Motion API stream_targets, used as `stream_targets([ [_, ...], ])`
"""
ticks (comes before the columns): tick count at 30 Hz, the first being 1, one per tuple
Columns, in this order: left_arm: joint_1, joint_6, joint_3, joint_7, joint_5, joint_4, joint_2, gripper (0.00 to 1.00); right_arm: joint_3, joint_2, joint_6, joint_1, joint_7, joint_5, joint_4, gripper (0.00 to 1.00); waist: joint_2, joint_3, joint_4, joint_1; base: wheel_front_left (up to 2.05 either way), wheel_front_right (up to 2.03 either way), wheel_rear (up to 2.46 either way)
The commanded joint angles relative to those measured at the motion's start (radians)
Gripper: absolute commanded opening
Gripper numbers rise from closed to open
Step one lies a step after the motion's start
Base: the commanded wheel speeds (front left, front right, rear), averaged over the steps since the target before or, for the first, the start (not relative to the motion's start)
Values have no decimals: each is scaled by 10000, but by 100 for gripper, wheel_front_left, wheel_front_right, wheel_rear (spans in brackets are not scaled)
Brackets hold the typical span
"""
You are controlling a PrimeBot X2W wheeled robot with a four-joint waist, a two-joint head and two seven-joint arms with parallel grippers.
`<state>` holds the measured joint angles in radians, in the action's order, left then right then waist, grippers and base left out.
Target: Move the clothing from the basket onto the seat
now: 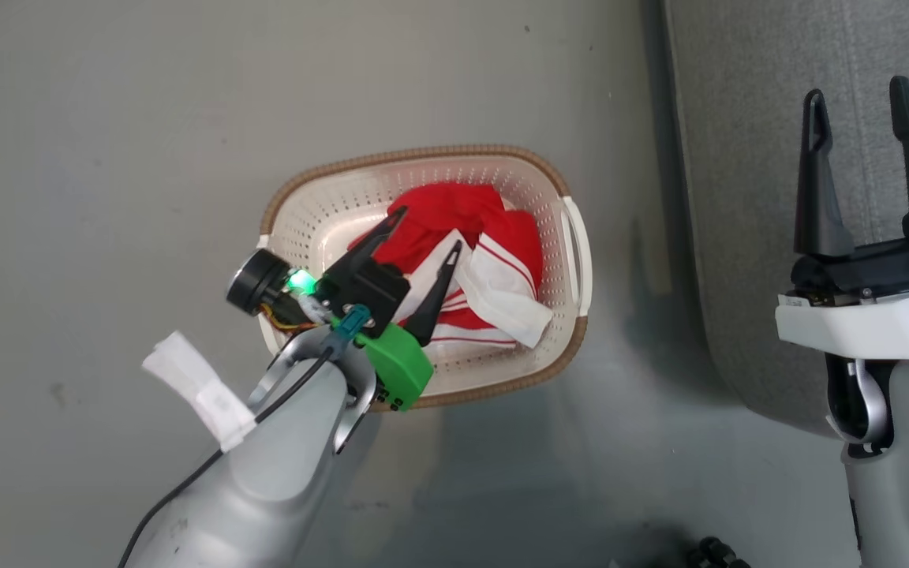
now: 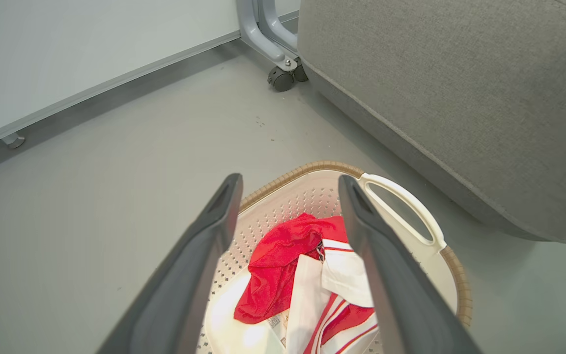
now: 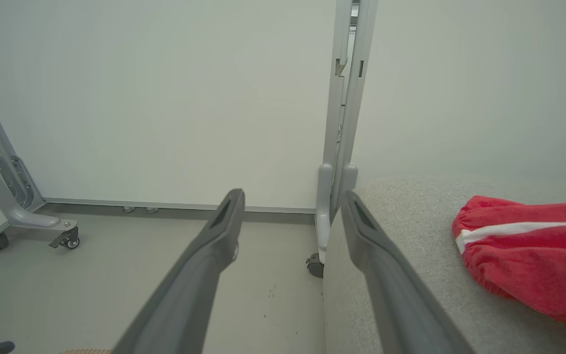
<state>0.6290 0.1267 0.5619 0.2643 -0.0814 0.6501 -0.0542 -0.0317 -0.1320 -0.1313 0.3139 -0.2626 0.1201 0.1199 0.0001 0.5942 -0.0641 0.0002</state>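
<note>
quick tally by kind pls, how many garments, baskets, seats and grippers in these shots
basket: 1
seat: 1
red-and-white garments: 2 (heaped garment in basket, second garment on seat)
grippers: 2 (left gripper, right gripper, both open)
total: 6

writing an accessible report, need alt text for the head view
The open left gripper hangs over crumpled red-and-white striped fabric clothing in a cream perforated plastic basket on a grey floor; the open right gripper hovers over a large light-grey woven-fabric seat.
</note>
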Motion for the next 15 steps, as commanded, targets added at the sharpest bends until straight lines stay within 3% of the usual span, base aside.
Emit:
stream_targets([
  [1,671,23,427,1,-312,428,-129,100,8,-67,10,274,-34,-64,165,100,-1,1944,-428,-2,0,0,0],
  [9,2937,27,3066,1,-1847,2798,-421,100,120,119,10,919,-32,21,1080,100,-1,3391,-1254,-2,0,0,0],
  [15,4040,28,4446,-3,-2733,3803,-684,100,509,334,10,1346,-34,59,1578,100,-1,4183,-1796,-2,0,0,0],
])
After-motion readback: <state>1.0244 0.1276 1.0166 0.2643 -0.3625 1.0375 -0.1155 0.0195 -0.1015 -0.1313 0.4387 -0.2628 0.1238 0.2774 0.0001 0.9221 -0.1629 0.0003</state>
